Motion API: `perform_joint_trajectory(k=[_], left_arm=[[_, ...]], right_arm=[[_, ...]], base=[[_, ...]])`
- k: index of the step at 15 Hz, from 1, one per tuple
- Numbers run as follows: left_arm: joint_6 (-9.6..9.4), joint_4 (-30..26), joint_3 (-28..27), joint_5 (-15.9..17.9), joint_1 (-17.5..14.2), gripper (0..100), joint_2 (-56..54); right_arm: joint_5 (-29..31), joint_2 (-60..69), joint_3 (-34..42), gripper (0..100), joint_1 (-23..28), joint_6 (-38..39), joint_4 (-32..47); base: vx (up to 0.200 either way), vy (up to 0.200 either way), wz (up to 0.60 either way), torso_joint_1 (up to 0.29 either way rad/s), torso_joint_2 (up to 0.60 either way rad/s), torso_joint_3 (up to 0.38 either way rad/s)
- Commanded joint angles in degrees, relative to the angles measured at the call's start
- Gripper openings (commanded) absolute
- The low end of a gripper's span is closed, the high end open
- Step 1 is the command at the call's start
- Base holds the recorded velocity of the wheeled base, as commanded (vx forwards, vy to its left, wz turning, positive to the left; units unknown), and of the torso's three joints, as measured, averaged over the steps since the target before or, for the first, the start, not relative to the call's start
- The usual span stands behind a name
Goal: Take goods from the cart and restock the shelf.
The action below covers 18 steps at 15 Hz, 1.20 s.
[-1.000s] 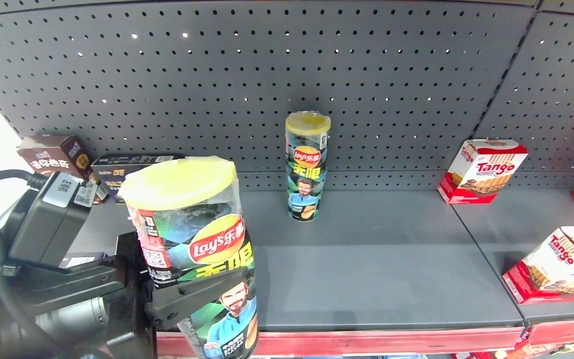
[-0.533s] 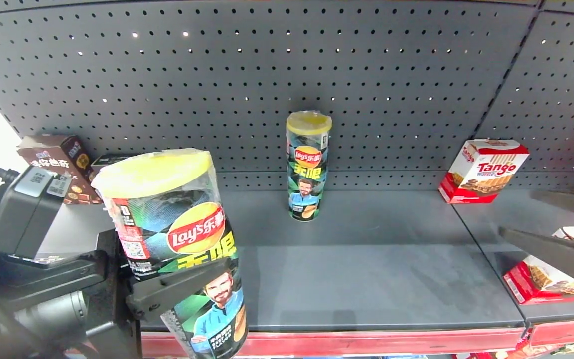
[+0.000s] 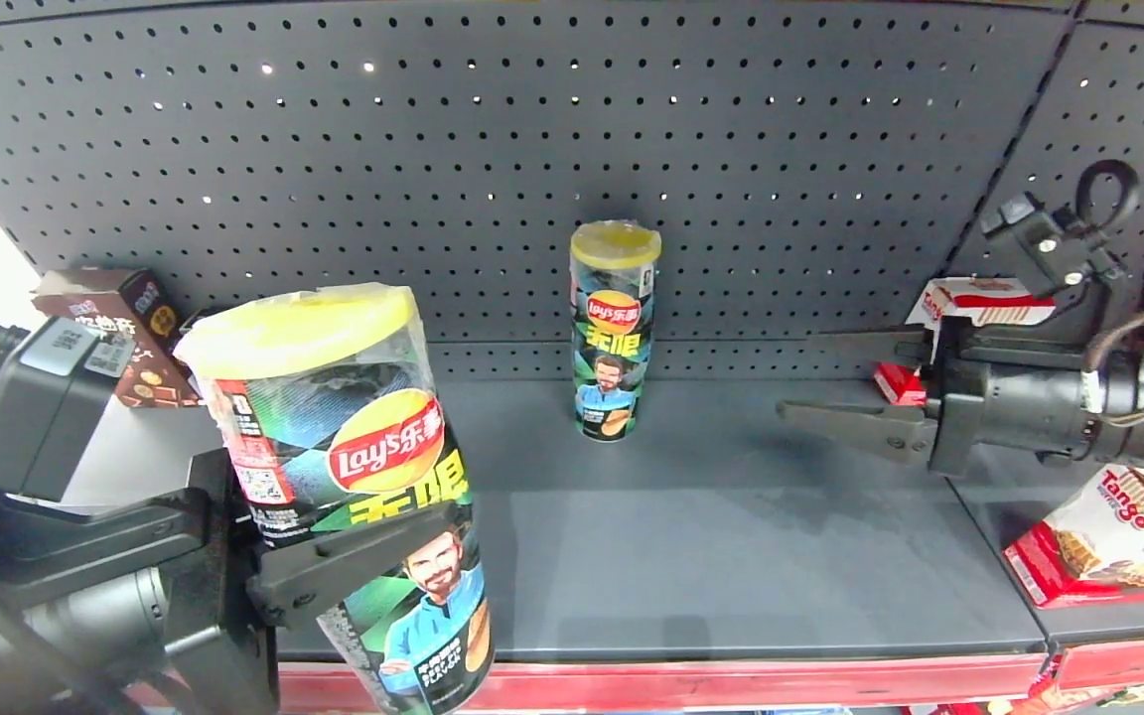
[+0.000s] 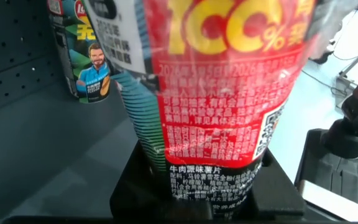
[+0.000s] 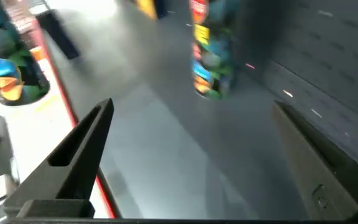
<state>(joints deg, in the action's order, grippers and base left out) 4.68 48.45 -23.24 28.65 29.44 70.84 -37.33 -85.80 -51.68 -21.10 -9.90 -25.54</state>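
Left gripper (image 3: 373, 556): jaws closed on a chip can (image 3: 334, 467), clamped across its lower half. One finger (image 3: 334, 581) crosses the front of the can; the other is hidden behind it. The can stands near upright with its yellow lid above the jaws and its base below them, in front of the red front edge of the shelf (image 3: 731, 536). In the left wrist view the same can (image 4: 216, 118) rises straight out of the jaws.

Right gripper (image 3: 798, 377): jaws wide open, nothing between them, held over the shelf deck and pointing towards the robot's left.

Second chip can (image 3: 615, 333): upright on the shelf deck, close to the pegboard back (image 3: 532, 119). It is well apart from both sets of jaws, beyond the left pair and ahead of the right pair's opening.

Behind the right jaws a wafer box (image 3: 989, 298) is partly hidden. Beyond the left jaws, against the pegboard, stands a brown box (image 3: 130, 318).
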Motion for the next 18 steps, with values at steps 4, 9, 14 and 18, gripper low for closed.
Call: perform_joint_trajectory(k=[4,9,14,18], left_arm=[[0.59,0.16,-0.32,0.00,0.09,0,1.49],[0.50,0.33,-1.73,0.00,0.27,0,3.16],[0.50,0.33,-1.46,0.00,0.35,0,3.25],[0.50,0.33,-1.11,0.09,0.18,0,3.25]], right_arm=[[-7.85,-15.36,-14.07,100,0.62,-5.83,-0.21],[-18.83,-26.09,-23.56,100,1.94,-9.35,-4.34],[-18.66,-31.19,-31.29,100,0.27,-6.98,-1.97],[-18.13,-35.67,-39.20,100,0.01,-6.19,1.11]], base=[[0.000,0.000,0.00,0.000,0.00,0.000],[0.000,0.000,0.00,0.000,0.00,0.000],[0.000,0.000,0.00,0.000,0.00,0.000],[0.000,0.000,0.00,0.000,0.00,0.000]])
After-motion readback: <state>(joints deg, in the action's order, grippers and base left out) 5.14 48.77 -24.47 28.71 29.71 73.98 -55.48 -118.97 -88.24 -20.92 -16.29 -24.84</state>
